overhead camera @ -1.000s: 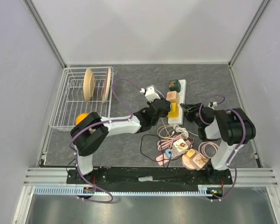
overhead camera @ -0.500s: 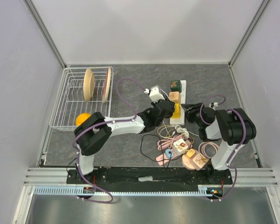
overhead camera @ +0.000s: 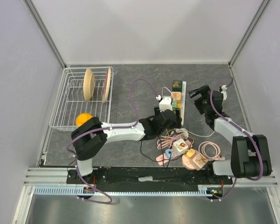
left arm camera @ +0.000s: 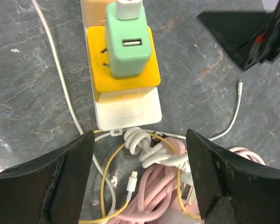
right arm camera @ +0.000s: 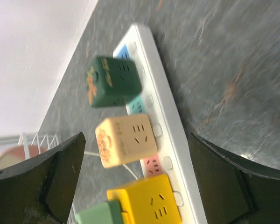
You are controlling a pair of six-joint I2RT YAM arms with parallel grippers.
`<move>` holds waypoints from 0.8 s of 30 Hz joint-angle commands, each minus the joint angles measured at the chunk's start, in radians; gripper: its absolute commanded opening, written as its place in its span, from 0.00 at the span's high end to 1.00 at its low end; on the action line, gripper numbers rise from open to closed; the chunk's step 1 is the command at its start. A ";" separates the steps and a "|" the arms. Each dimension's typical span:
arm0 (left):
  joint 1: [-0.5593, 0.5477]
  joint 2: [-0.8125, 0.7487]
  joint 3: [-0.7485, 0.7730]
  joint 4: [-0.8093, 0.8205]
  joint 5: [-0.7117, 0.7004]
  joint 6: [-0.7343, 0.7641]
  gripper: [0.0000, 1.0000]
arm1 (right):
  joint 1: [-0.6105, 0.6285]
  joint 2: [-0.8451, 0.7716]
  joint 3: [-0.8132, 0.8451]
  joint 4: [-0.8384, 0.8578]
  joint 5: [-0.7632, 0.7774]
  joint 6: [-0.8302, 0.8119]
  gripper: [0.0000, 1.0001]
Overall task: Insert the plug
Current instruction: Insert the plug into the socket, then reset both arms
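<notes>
**Plug is in the yellow cube, both grippers clear of it**

- Green plug [left arm camera: 128,44] sits flush on the top face of the yellow cube [left arm camera: 100,81]. The cube is in the nearest occupied socket, at the near end of the power strip [left arm camera: 128,109]. Nothing is touching the plug.
- Left gripper [left arm camera: 140,151] hovers just off the strip's near end, above the cable tangle. Its fingers [left arm camera: 46,186] are spread wide with nothing gripped; only loose cable shows below the gap.
- Right gripper [right arm camera: 135,140] is near the right side of the strip's far half, looking across it. Jaws are wide apart and empty.
- There are 3 cubes in a row on the strip. From the far end: dark green cube [right arm camera: 114,81], beige cube [right arm camera: 126,140], then the yellow one with the plug.
- White cable knot [left arm camera: 140,140] lies against the strip's near end. The pink cable coil [left arm camera: 163,186] is just beyond it.
- A thin white lead [left arm camera: 235,107] lies right of the strip with its tip free on the table.
- Dish rack [overhead camera: 72,100] is well left of the strip.
</notes>
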State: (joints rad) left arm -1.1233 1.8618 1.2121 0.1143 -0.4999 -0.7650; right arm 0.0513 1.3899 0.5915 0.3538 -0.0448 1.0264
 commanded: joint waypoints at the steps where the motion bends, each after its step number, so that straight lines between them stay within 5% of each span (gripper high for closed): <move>1: 0.011 -0.148 -0.008 -0.028 -0.046 0.142 0.14 | -0.007 -0.110 0.148 -0.420 0.278 -0.132 0.02; 7: 0.086 -0.381 -0.029 -0.140 -0.052 0.248 0.08 | -0.008 -0.239 0.344 -0.639 0.408 -0.359 0.02; 10: 0.086 -0.516 -0.057 -0.143 -0.231 0.364 0.03 | -0.007 -0.334 0.430 -0.693 0.479 -0.433 0.02; 14: 0.086 -0.711 -0.133 -0.067 -0.390 0.568 0.00 | 0.007 -0.428 0.525 -0.753 0.575 -0.531 0.02; 15: 0.088 -0.886 -0.207 0.055 -0.434 0.725 0.00 | 0.042 -0.446 0.622 -0.809 0.655 -0.602 0.02; 24: 0.088 -1.082 -0.253 0.133 -0.512 0.961 0.00 | 0.087 -0.569 0.673 -0.803 0.733 -0.733 0.02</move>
State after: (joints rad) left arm -1.0336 0.7990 0.9581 0.1783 -0.9215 0.0151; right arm 0.1337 0.8696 1.2434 -0.4183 0.6086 0.3874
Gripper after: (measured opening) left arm 0.994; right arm 0.982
